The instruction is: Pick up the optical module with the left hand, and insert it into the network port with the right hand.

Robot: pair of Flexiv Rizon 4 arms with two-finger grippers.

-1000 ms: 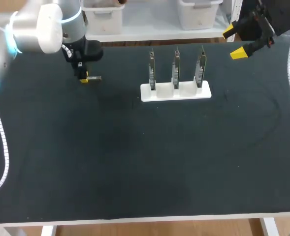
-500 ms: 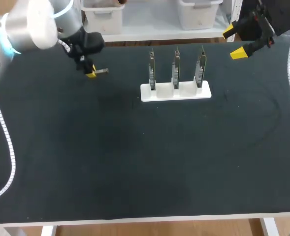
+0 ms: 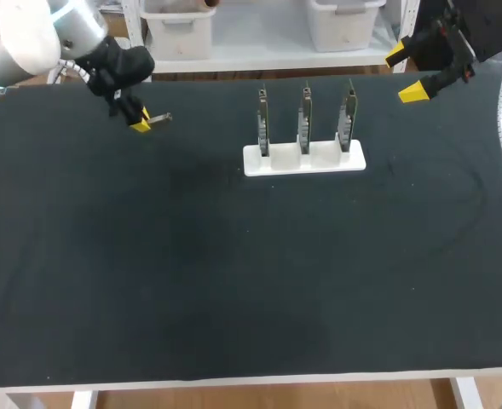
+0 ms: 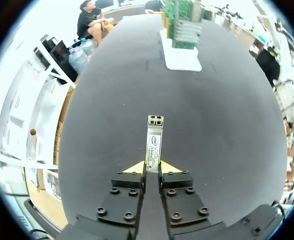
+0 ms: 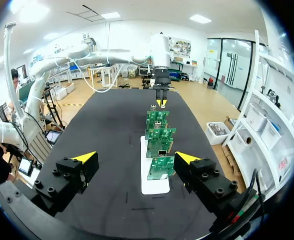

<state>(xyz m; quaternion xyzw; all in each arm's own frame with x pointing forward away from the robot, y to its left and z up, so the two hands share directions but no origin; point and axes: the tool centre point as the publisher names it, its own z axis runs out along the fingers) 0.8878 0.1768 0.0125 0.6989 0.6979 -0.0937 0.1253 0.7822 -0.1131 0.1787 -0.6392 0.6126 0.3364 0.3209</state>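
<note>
Currently our left gripper (image 3: 140, 122) pinches the optical module (image 4: 153, 142), well left of the white board stand (image 3: 304, 159); our right gripper (image 3: 404, 72), jaws parted, hangs right of it

Silvery metal optical module (image 4: 153, 142) with a white label (small dark print on it), left gripper (image 4: 152, 167) black with bright yellow tips, right gripper (image 5: 136, 157) the same black and yellow, green circuit boards (image 5: 161, 134), plain white stand (image 3: 304, 159), matte black table (image 3: 233, 273) with a pale front edge.

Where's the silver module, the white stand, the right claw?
optical module (image 4: 153, 142), left wrist view, its labelled top.
white stand (image 3: 304, 164), head view, its front edge.
right claw (image 3: 404, 73), head view, between its yellow tips.
</note>
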